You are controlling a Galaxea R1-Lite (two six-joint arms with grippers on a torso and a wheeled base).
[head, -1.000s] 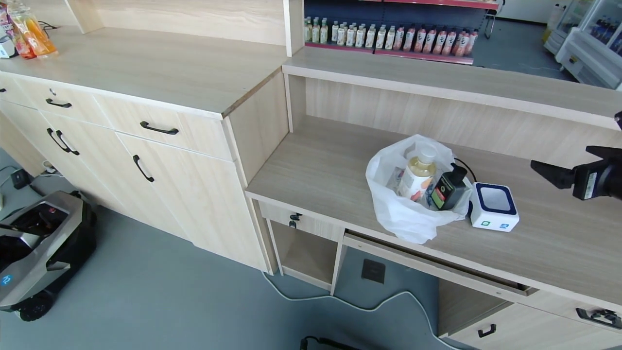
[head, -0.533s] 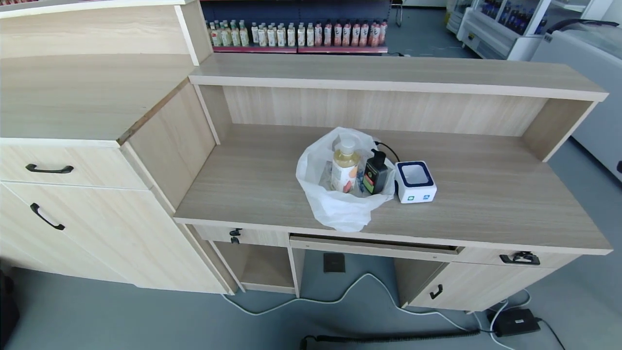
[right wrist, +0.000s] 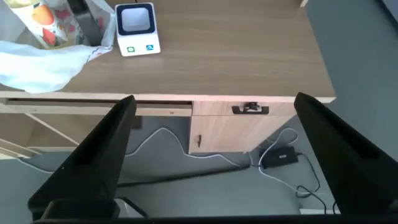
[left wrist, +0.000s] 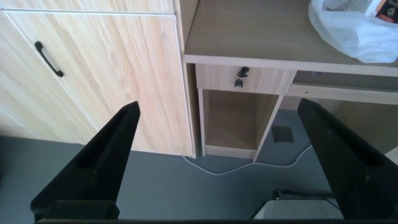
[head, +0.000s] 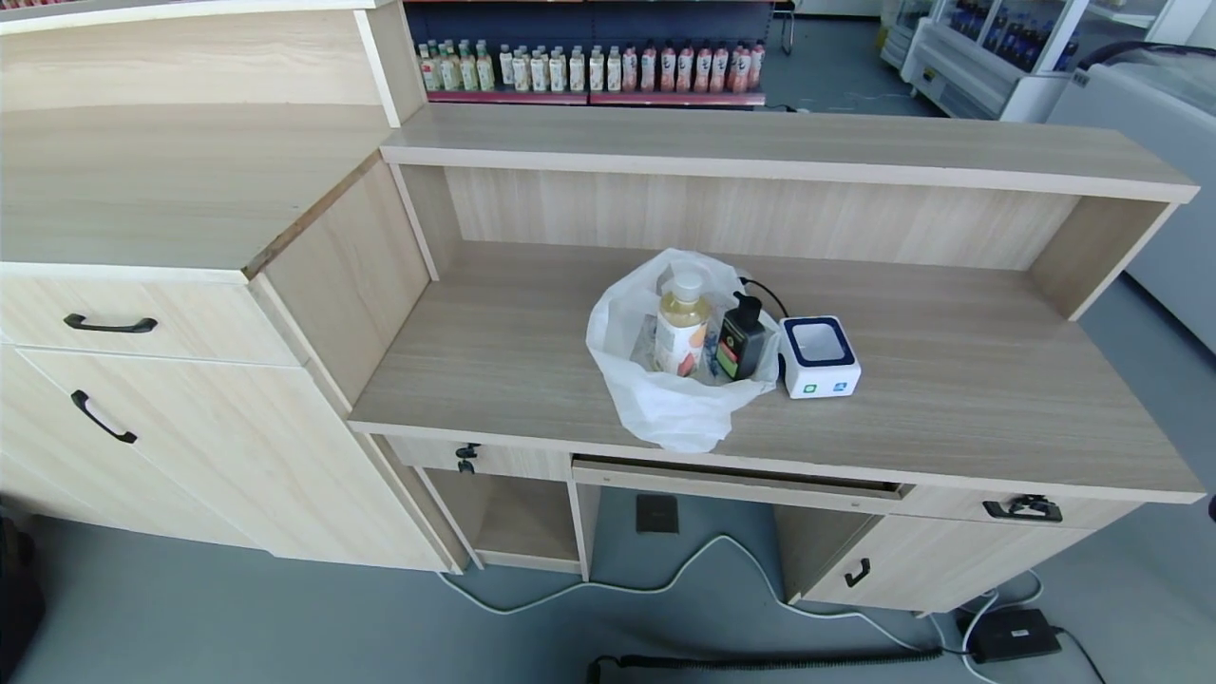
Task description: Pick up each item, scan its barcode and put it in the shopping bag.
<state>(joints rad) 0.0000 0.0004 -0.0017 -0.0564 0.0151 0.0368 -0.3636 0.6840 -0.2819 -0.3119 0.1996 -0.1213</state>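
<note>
Two bottles bagged on the counter, and both our grippers open and empty.

We see the white shopping bag (head: 665, 404) standing open on the wooden counter (head: 950, 380), just beside the white barcode scanner (head: 819, 356) on its right. Inside it stand a pale juice bottle (head: 681, 328) and, next to it, a black pump bottle (head: 741, 344). Our left gripper (left wrist: 217, 104) hangs off the counter's front, over the floor near the cupboard, its fingers spread wide with nothing between them. Our right gripper (right wrist: 214, 98) is equally spread and bare, out before the drawer front.
</note>
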